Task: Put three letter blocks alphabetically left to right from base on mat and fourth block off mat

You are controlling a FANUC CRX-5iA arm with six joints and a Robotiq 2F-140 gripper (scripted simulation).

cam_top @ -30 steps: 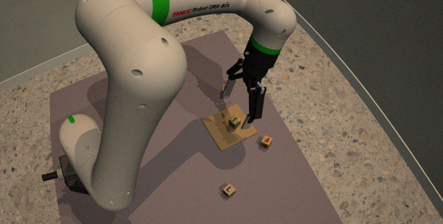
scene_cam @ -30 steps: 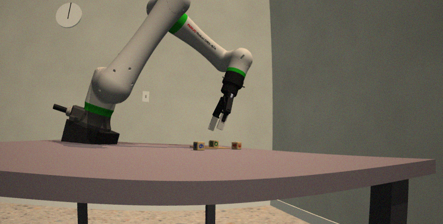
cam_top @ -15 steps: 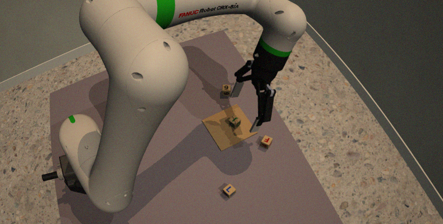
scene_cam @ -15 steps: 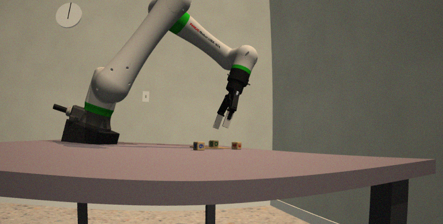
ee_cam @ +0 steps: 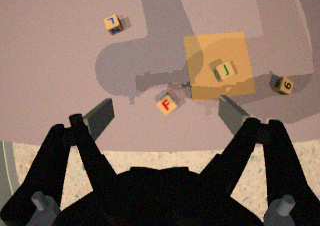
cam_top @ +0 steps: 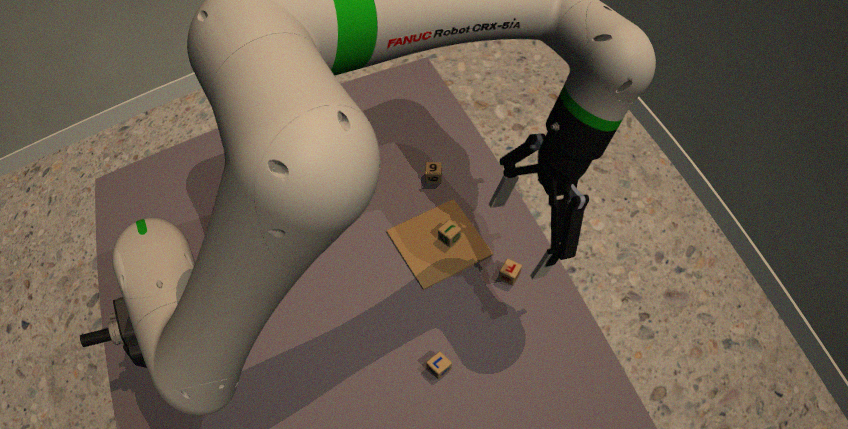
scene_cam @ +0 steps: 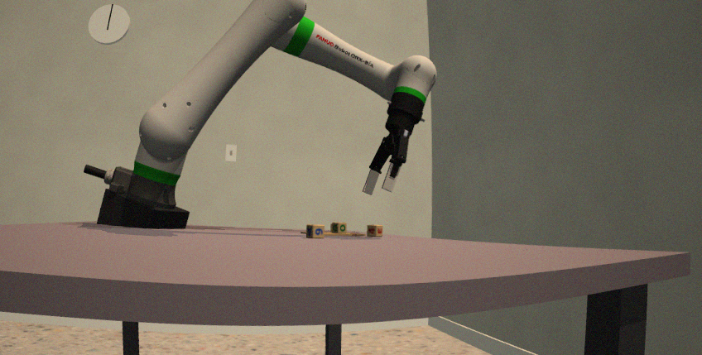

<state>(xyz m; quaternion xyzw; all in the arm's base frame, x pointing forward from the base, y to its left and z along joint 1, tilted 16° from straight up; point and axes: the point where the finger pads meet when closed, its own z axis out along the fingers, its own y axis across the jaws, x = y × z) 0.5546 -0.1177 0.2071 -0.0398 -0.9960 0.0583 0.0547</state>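
The gripper (cam_top: 523, 233) is hanging wide open with nothing between its fingers, poised well above the table (scene_cam: 541, 262) and tilted a little, its two pale fingertips (cam_top: 504, 191) spread far apart. In the wrist view the block with a red F (ee_cam: 166, 105) is lying almost straight below, between the two fingers, so I am judging that this is the block being lined up for.

That F block is resting flat on the table just off a corner of the tan mat (cam_top: 416, 246), close beside it but not on it. On the mat itself one block with a green J (cam_top: 449, 232) is sitting alone, near the middle. Farther from the arm's base, the block marked 9 (cam_top: 433, 171) is lying off the mat, where the task wants it. The block with a blue L (cam_top: 438, 363) is lying well apart on the other side, nearer the top camera.

The blocks are looking like small wooden cubes: stiff, light, flat-sided, and unlikely to crush. I would be taking the F block by two opposite side faces, low and square, so the letter stays on top. Being so light, it may skid or twist if one finger touches first. The mat is looking thin and may shift if a block is dragged across it.
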